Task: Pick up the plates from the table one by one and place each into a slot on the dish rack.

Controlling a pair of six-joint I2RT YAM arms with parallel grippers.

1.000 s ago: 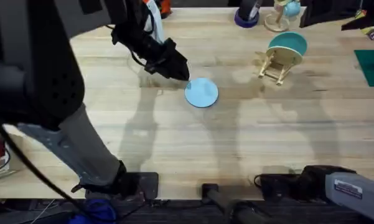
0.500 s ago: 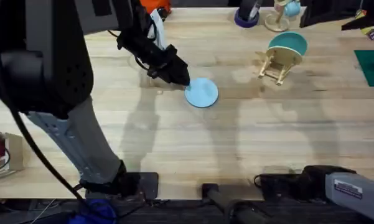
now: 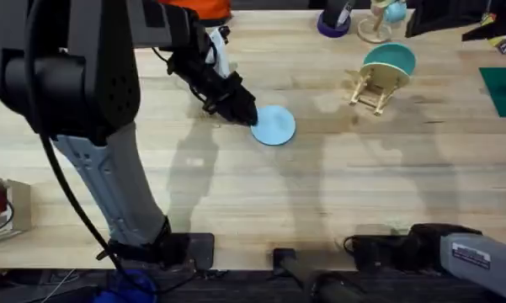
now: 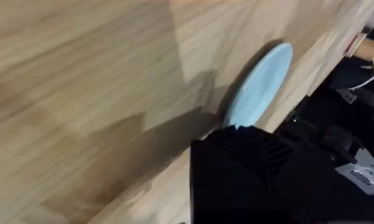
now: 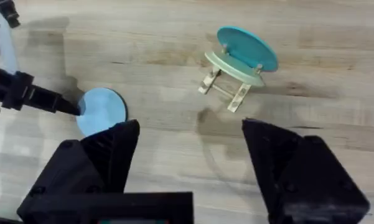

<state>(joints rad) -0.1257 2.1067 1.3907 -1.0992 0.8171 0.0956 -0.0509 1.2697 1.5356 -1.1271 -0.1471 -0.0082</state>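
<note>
- Pale plank table [image 3: 337, 194]: light wood with visible grain, shadows of the arms across it.
- Sky-blue plate [image 3: 274, 125]: lying flat near the table's middle, well apart from the rack.
- Dish rack [image 3: 372, 88]: small slatted wood, toward the far right; a teal plate [image 3: 391, 61] stands on edge in it.
- Left gripper [image 3: 244, 112]: tip down at the blue plate's left edge; its fingers are closed.
- Right gripper [image 5: 190, 171]: raised above the table, fingers spread wide, grasping nothing.
</note>
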